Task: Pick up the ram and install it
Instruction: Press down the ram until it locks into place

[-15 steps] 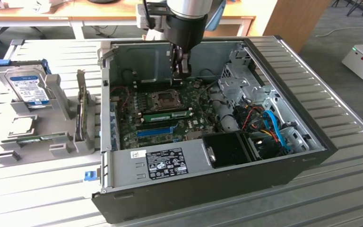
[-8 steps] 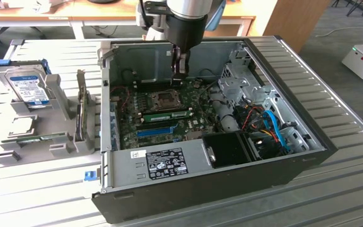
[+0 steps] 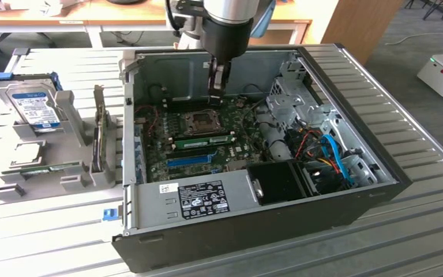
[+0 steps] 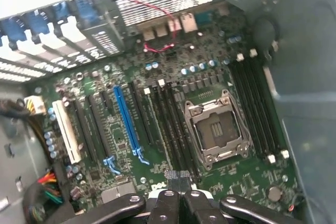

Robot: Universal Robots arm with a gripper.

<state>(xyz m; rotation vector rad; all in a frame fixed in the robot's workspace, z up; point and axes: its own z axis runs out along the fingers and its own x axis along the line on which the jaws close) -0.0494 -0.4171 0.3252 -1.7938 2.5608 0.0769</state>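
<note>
Closest to you in the wrist view is the gripper (image 4: 179,178): its two dark fingers are pressed together and you can see nothing pinched between them. Just beyond the fingertips you are looking down on the green motherboard (image 4: 157,145), with a row of long black slots running past the tips. The blue slot (image 4: 127,124) lies to one side of those and the open processor socket (image 4: 216,129) to the other. A white slot (image 4: 67,129) sits further out, beyond the blue one.

From the exterior view you can see the gripper (image 3: 216,93) hanging inside the open computer case (image 3: 375,190), above the motherboard (image 3: 229,151) and near the case's far wall. The fingers point down and stand apart from the board, well above and to one side of the processor socket (image 3: 203,120).

The ram (image 3: 206,140) is the thin green stick standing on the motherboard between the processor socket and the blue slot (image 3: 189,160). It is below the gripper and not touching it.

Towards the exterior view's left, outside the case, a hard drive (image 3: 37,107) with a blue label stands in a grey holder (image 3: 67,180) on the slatted table (image 3: 44,231). A labelled metal box (image 3: 198,199) fills the case's near corner.
</note>
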